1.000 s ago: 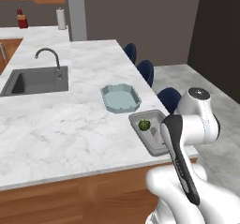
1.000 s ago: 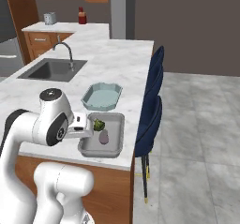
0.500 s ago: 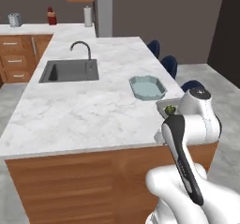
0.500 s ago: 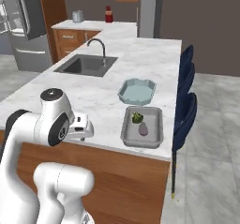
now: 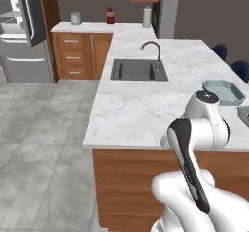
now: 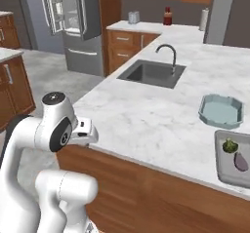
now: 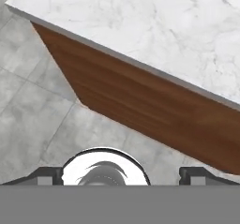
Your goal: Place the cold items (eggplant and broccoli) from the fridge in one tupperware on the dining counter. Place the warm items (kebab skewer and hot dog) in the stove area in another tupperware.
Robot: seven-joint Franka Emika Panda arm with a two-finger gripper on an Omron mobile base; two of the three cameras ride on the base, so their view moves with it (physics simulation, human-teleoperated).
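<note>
My gripper [image 7: 120, 174] gapes wide and empty beside the counter [image 6: 146, 115]; broccoli [image 6: 229, 145] and eggplant [image 6: 240, 161] share one tupperware [image 6: 224, 171].

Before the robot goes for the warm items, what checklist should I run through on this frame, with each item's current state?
1. Broccoli in the grey tupperware: ok.
2. Eggplant in that same tupperware, beside the broccoli: ok.
3. Second, blue tupperware free for the warm items: ok, nothing lies in it.
4. Gripper free: ok, fingers spread wide over the floor and counter edge, nothing between them.
5. Kebab skewer and hot dog located: cannot tell.
6. Fridge door closed: not ok, it stands open.
</note>
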